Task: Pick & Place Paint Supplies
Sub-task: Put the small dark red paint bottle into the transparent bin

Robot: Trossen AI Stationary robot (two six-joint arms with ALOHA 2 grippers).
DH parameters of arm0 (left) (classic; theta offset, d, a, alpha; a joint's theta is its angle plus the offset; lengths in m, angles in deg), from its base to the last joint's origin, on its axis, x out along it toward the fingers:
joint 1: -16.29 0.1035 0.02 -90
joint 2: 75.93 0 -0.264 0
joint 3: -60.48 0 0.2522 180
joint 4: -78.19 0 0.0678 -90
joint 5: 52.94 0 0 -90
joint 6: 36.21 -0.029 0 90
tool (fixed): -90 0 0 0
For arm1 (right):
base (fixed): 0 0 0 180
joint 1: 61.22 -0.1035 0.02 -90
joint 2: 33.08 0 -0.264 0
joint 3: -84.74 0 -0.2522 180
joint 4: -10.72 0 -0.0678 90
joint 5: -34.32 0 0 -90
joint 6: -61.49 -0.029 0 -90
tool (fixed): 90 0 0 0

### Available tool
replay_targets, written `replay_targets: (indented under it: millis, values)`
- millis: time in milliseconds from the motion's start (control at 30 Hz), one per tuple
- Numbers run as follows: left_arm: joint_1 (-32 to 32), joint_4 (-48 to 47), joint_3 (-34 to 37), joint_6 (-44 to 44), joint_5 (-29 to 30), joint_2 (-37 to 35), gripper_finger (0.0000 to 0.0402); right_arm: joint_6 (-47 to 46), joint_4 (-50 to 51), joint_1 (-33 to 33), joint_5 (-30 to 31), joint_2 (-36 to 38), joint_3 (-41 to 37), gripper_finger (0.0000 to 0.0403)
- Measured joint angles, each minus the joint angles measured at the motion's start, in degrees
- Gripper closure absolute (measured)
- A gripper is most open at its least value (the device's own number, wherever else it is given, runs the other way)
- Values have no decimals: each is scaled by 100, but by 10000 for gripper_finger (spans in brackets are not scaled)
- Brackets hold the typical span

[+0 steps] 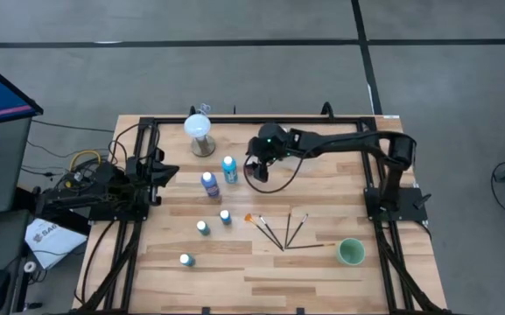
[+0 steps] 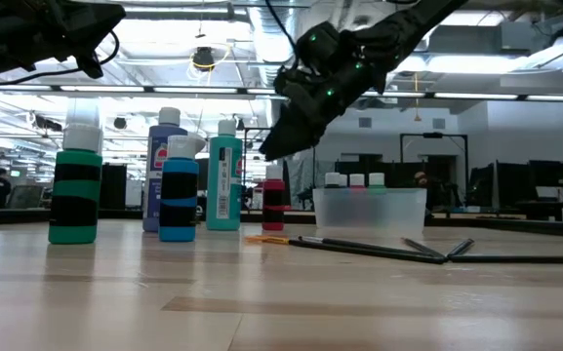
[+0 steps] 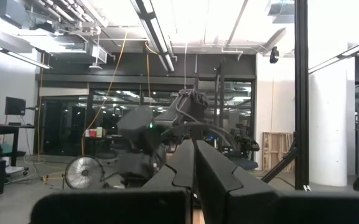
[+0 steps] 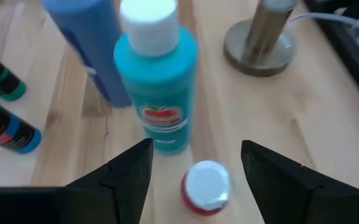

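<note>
The right gripper (image 4: 195, 168) is seen hanging over the back middle of the table (image 1: 261, 280), fingers spread wide and nothing held, directly above a small red bottle (image 4: 204, 188) with a white cap. This bottle stands upright, long axis vertical, cap up, at about 3 o'clock from the teal bottle (image 4: 157, 87) and just beside it; whether the two touch cannot be told. It is judged to be light, rigid plastic with a smooth, somewhat slippery wall, squat enough to stay put yet easily tipped by a glancing finger. A hold across the body just under the cap is judged best, one finger passing between it and the teal bottle. The left gripper (image 1: 166, 171) waits at the table's 9 o'clock edge, fingers apparently closed together, empty.
</note>
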Motion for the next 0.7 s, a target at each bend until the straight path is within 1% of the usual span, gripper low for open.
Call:
replay_targets:
  millis: [333, 700]
  values:
    - [-2, 2, 2, 2, 2, 0, 400, -15, 42, 25, -52, -262, 24, 167]
    - [-1, 1, 2, 0, 0, 0, 400, -8, 91, 88, -40, -247, 24, 204]
